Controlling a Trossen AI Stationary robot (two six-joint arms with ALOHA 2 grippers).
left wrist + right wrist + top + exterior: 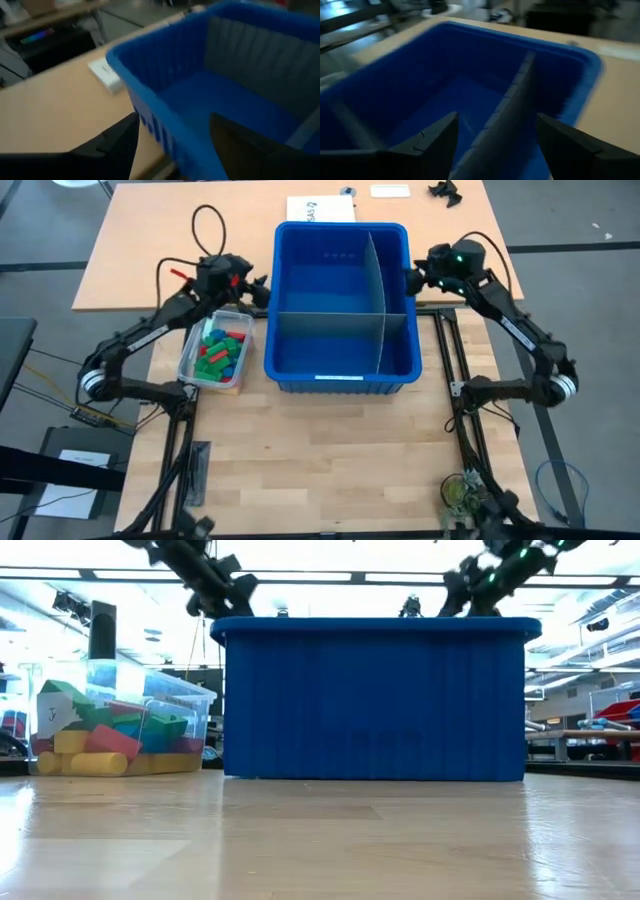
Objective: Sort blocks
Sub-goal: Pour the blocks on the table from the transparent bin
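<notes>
Both grippers, left (172, 145) and right (495, 145), gape empty over the blue bin (290, 300); overhead and low views show blocks (220, 352) tubbed (190, 358).

Non-task items on the bench (300, 460)

Divided blue bin (342, 375) at centre; clear tub (190, 360) just beside it; white paper (320, 210) behind the bin.

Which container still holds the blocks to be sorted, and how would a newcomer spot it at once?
Start at the large blue bin in the middle of the table. Just off its side nearest the left arm, beside it, sits a small clear tub. It is the only see-through container, piled with red, green, blue and yellow blocks, while no block shows in the blue bin's compartments.
</notes>
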